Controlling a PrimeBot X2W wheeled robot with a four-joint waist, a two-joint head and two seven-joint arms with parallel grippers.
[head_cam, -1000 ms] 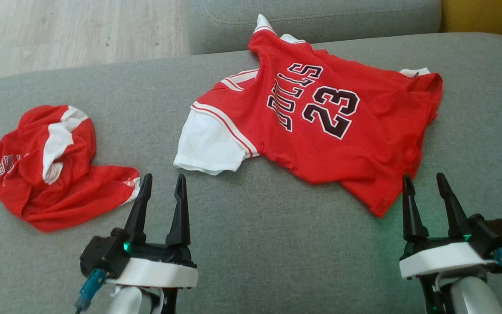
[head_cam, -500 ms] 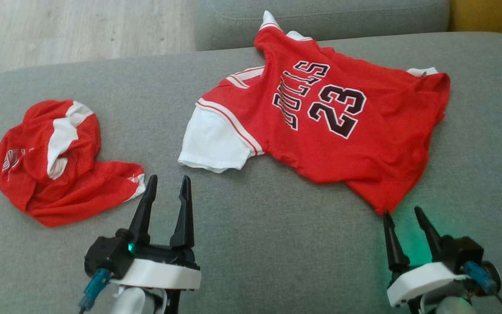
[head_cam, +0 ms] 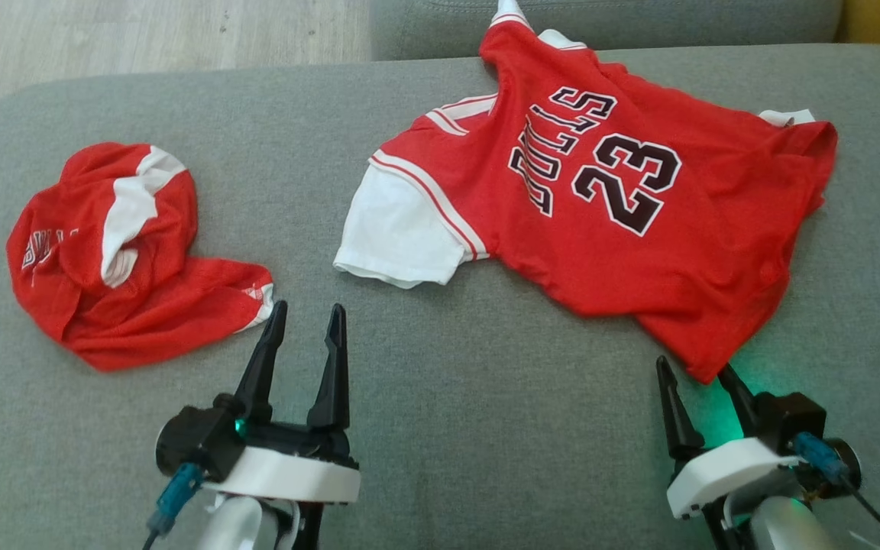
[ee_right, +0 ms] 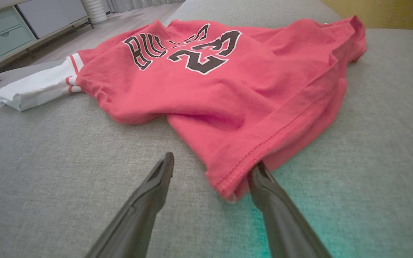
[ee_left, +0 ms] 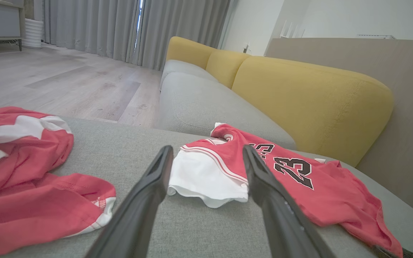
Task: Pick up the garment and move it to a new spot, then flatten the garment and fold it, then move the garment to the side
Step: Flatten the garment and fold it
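— On the grey fabric sofa seat (head_cam: 486, 443), right half: red short-sleeved jersey with white sleeves and a black 23 (head_cam: 638, 229). Print up, mostly spread, rumpled at the far side, one end riding up the adjoining grey cushion (head_cam: 638, 15).
— Handling?
— Soft, light, limp, I'd guess. Will sag and bunch if lifted from one point; probably not slippery on this weave. Take the near hem corner (ee_right: 228, 179), stitched double edge, and the white sleeve (head_cam: 402, 244) or shoulder with the other hand.
— Hands?
— Right hand (head_cam: 693, 367): wide, empty, low on the seat, hem corner between its fingers, one tip tucked under the cloth edge. Left hand (head_cam: 308, 305): wide, empty, aimed at the sleeve, apart from it.
— Rest?
— Crumpled red-and-white garment (head_cam: 127, 260) at left, just beside the left fingers, well apart from the jersey. Yellow backrest (ee_left: 299, 96), wood floor (head_cam: 142, 38) beyond.
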